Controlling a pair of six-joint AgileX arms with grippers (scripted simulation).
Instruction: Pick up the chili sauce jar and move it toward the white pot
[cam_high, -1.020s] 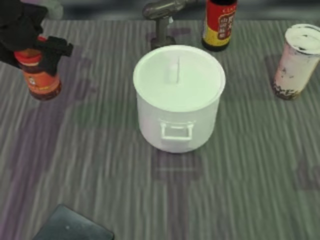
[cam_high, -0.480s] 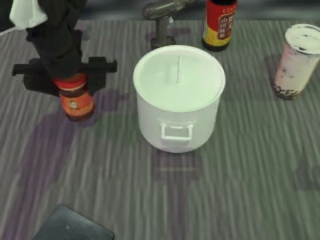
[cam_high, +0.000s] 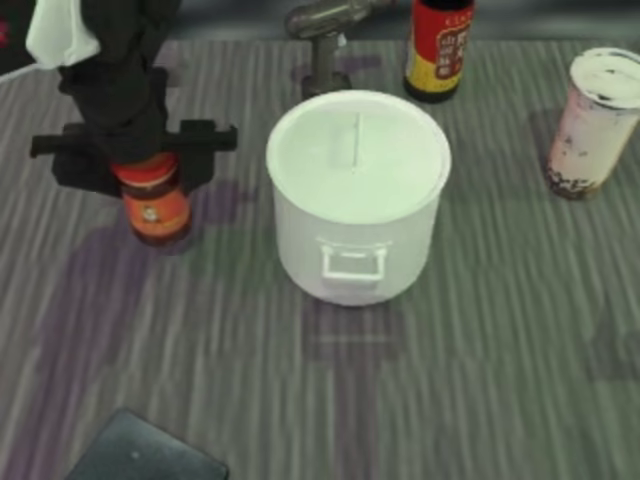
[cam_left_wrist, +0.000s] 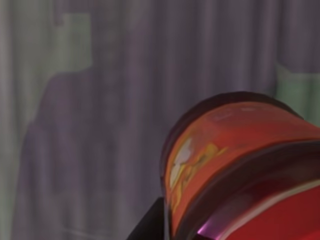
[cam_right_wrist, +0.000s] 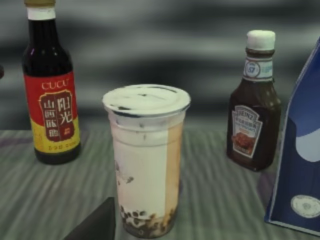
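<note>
Striped grey table (cam_high: 480, 380). Left gripper (cam_high: 135, 160) pinches the jar (cam_high: 155, 205) by its lid, left of the pot (cam_high: 357, 190), a gap between them. Carrying step; next, I'd ease it right, staying clear of the pot wall.

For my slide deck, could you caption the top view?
Left gripper holds the chili sauce jar beside the white pot on the striped table.

A tall dark bottle (cam_high: 438, 50) with a red and yellow label stands at the back. A milky cup (cam_high: 592, 125) stands at the right. A brown sauce bottle (cam_right_wrist: 253, 102) and a blue box (cam_right_wrist: 298, 165) stand near the cup.
</note>
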